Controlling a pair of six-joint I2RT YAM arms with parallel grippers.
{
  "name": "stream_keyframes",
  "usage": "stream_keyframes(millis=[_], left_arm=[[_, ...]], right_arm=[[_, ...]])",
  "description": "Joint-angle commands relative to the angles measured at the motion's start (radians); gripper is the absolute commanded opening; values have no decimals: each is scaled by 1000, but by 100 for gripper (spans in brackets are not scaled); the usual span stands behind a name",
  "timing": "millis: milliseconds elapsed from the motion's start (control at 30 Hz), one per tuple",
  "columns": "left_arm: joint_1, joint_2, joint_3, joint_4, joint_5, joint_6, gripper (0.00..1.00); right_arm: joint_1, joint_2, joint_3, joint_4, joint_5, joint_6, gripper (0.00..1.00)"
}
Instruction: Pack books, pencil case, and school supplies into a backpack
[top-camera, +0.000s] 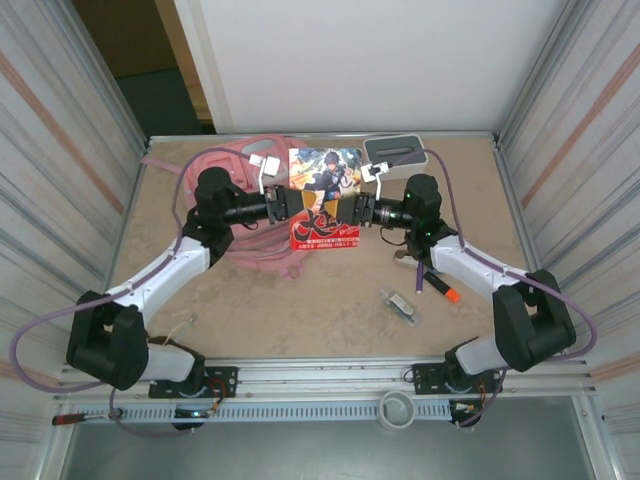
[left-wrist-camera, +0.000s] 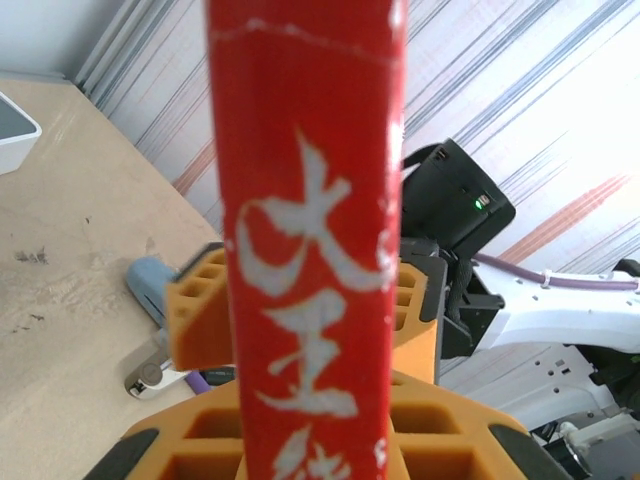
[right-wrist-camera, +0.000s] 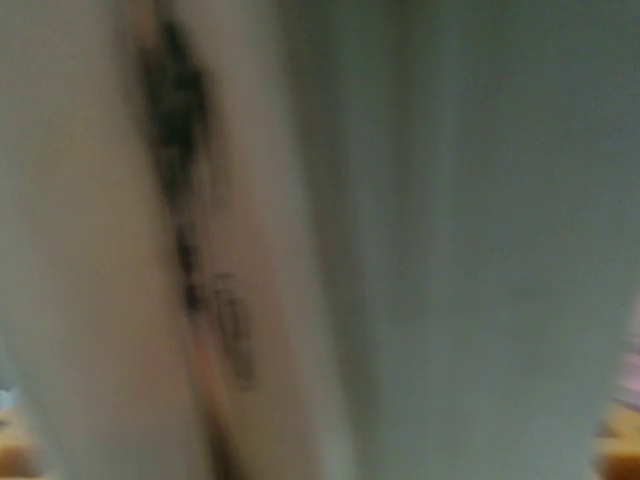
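Left jaws are clamped narrow on the red-edged paperback book with colourful cartoon characters (top-camera: 325, 192). In the left wrist view its red edge with white lettering runs straight up between the arm's own orange pads (left-wrist-camera: 165, 440), snug on both sides. Right jaws sit at the book's opposite edge, their orange fingers (left-wrist-camera: 200, 320) flanking it, still open and not yet pressing; the right wrist view is a blur of pale page edges.

In the top view the book sits at centre frame, cover towards the camera, bridged between the two arms and apparently clear of the sandy tabletop (top-camera: 300, 320). Just left of it, the large soft pink fabric backpack (top-camera: 250, 245) lies slumped under the left arm.

This looks like a handover, or a two-armed carry toward the bag. To do it well, one side must hold firm before the other lets go. The thin book should stay flat so it doesn't bow, and go edge first into an open pocket.

Lower right, the orange-tipped dark marker (top-camera: 441, 285) and the small clear packet (top-camera: 400, 305) wait on the tabletop, well apart from the bag.
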Motion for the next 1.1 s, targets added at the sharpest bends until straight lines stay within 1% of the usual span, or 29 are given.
stream_keyframes(millis=[0,33,100,133,167,200,233,300,333,400,433,500,533,633,800,1067], left_arm=[[33,3,2,115,16,-37,0],[42,9,3,87,7,-23,5],[60,18,16,-9,-6,46,27],[71,17,35,-130,-20,129,41],[80,13,56,-238,-57,218,48],[88,5,84,-400,-132,333,56],[88,-3,110,-537,-257,449,62],[82,-2,142,-702,-495,637,70],[79,5,152,-755,-599,733,73],[77,35,167,-822,-729,902,76],[76,57,178,-852,-776,984,77],[74,103,196,-891,-840,1099,77],[73,129,205,-911,-852,1156,77],[63,179,216,-939,-839,1261,77],[41,229,213,-943,-821,1356,79],[18,334,261,-972,-897,1365,78]], right_arm=[[-25,12,-12,222,-35,152,32],[-35,11,-17,228,-24,166,25],[-52,2,-17,192,-5,169,6],[-64,-5,-12,135,10,161,0],[-78,-12,-5,73,26,151,0],[-94,-24,-1,0,49,136,0],[-113,-38,-2,-65,68,119,0],[-145,-72,-4,-184,99,76,0],[-160,-95,-4,-246,116,49,0],[-183,-131,2,-359,151,-3,0],[-193,-147,8,-413,166,-28,0],[-210,-165,16,-477,181,-58,0],[-216,-174,17,-500,185,-67,0],[-229,-174,11,-521,194,-73,0],[-241,-145,-1,-510,172,-55,0],[-243,-130,-20,-495,166,-49,0]])
